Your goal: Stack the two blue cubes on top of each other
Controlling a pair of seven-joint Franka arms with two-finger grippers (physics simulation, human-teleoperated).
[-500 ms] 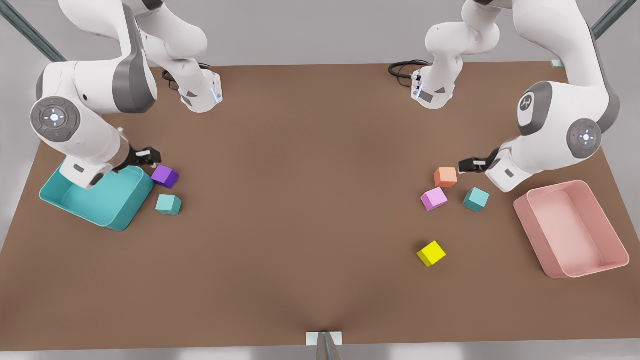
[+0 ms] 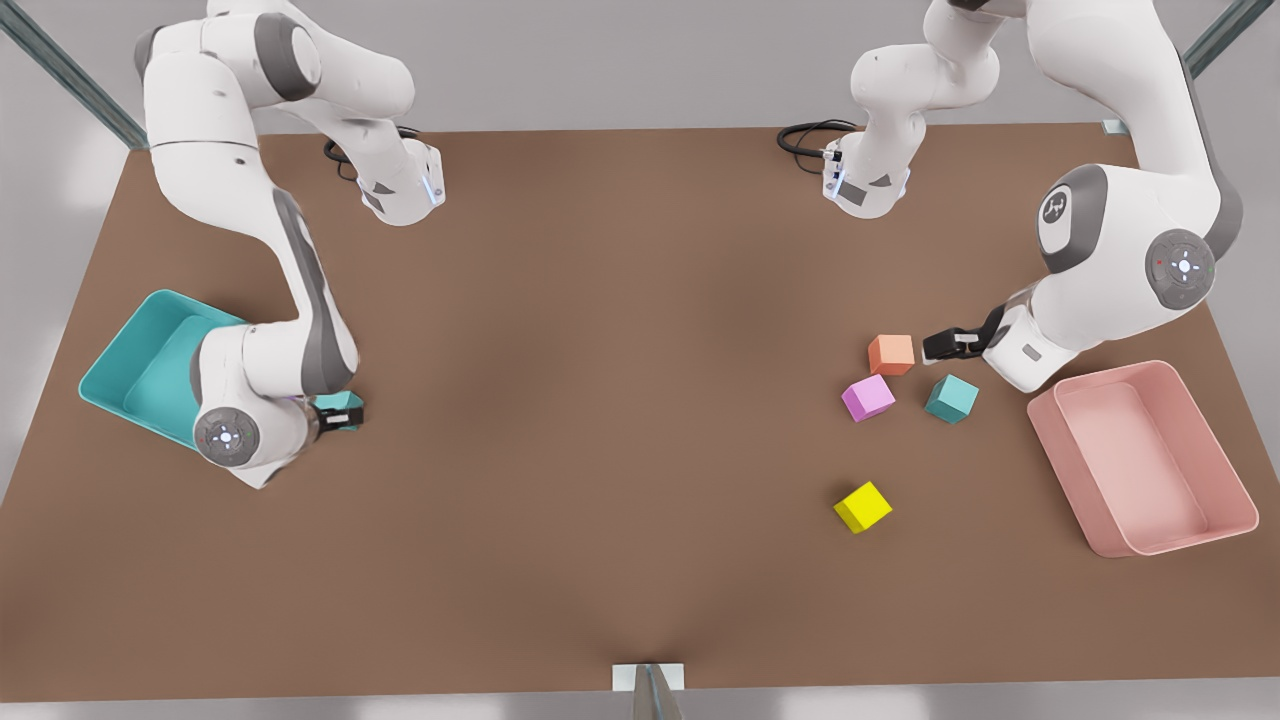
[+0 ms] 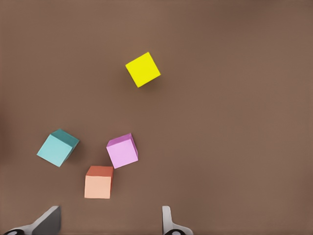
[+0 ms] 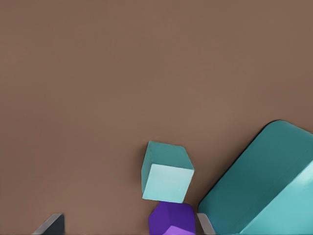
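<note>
One blue cube (image 2: 951, 398) lies on the table at the front view's right, beside a pink cube (image 2: 868, 397) and an orange cube (image 2: 891, 354). My left gripper (image 2: 942, 345) hovers just right of the orange cube, open; the left wrist view shows its fingertips (image 3: 166, 215) wide apart, with that blue cube (image 3: 57, 147) farther off. The other blue cube (image 2: 346, 401) sits by the teal tray (image 2: 140, 365), half hidden under my right gripper (image 2: 338, 413). In the right wrist view this cube (image 4: 167, 172) lies just beyond the open right gripper (image 4: 129, 219).
A purple cube (image 4: 172, 219) lies just behind the near blue cube, close to the tray's corner (image 4: 264, 186). A yellow cube (image 2: 862, 506) lies alone toward the front. A pink tray (image 2: 1143, 456) stands at the front view's right edge.
The arm at the front view's left has swung from the purple cube toward the front, its gripper now at the blue cube. The other gripper has shifted slightly.
</note>
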